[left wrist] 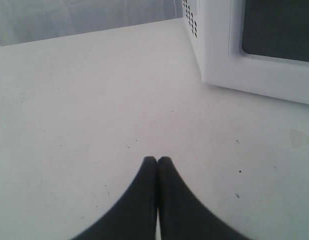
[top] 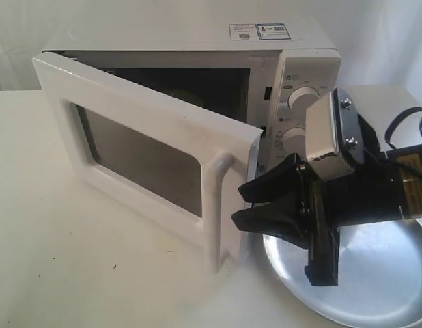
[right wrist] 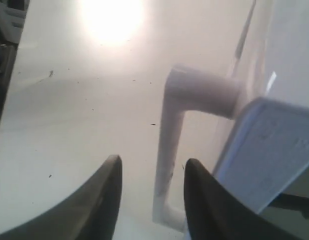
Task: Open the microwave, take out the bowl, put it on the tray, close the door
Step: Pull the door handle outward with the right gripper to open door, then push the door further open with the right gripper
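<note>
Right end effector (top: 240, 207) is held partly open with nothing pinched in it, just beside the free edge of the door. The left end effector (left wrist: 157, 160) is kept pressed together over the bench (top: 74, 260), away from the work. The microwave (top: 190, 37) is set at the back of the bench. Its door (top: 139, 147) is already swung partway out, so the first job is judged mostly done, though a wider swing may be needed for reaching in. The tray (top: 375, 273) is laid on the bench under the right arm, and no bowl is seen on the part that shows. The handle (top: 214, 205) is seen between the two partly open fingers in the right wrist view, and whether it is touched cannot be told. The bowl cannot be made out. The inside of the microwave is dark, so the bowl is guessed to be in there. Taking it out, putting it on the tray and shutting the door are all left to be done.
</note>
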You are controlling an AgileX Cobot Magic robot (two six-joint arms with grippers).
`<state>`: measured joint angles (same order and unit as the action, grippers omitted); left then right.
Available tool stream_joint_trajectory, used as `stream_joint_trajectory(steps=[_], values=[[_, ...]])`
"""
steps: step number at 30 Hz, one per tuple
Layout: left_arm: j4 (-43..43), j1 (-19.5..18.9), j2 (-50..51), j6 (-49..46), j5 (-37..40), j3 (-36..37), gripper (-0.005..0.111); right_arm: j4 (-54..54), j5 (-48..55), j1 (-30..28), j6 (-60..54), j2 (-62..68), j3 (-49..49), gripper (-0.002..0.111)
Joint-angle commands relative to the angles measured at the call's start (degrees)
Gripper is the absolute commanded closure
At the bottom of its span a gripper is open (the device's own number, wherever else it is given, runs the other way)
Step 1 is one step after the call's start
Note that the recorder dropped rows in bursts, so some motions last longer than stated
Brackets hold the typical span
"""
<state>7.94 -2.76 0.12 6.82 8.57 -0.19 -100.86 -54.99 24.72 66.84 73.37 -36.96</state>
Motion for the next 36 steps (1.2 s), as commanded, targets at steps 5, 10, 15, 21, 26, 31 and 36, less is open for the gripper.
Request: stream_joint_trajectory(steps=[5, 10, 15, 21, 26, 31, 36], values=[[-0.2, 0.0, -0.1, 0.3, -0.1, 0.2, 0.107, 0.9, -14.7, -0.3, 2.6, -7.2, 2.6, 0.07], [-0.2, 0.0, -0.1, 0.3, -0.1, 0.2, 0.107, 5.6, -14.6, -0.1, -1.0, -13.7, 2.6, 0.081], [-0.2, 0.0, -0.1, 0.3, -0.1, 0.2, 0.107, 17.5, 9.3, -0.1, -6.2, -18.1, 2.7, 0.106], [-0.2, 0.0, -0.1, 0.3, -0.1, 0.2, 0.107, 32.8, 33.7, -0.1, -15.5, -15.5, 2.8, 0.108], [-0.2, 0.0, -0.1, 0.3, -0.1, 0.2, 0.107, 37.9, 32.5, -0.1, -23.5, -7.6, 2.8, 0.108], [-0.2, 0.0, -0.1, 0.3, -0.1, 0.2, 0.107, 47.4, 27.5, -0.1, -34.2, 3.1, 2.7, 0.108], [-0.2, 0.0, -0.1, 0.3, -0.1, 0.2, 0.107, 44.9, 18.3, -0.1, -34.1, 9.7, 2.8, 0.108]])
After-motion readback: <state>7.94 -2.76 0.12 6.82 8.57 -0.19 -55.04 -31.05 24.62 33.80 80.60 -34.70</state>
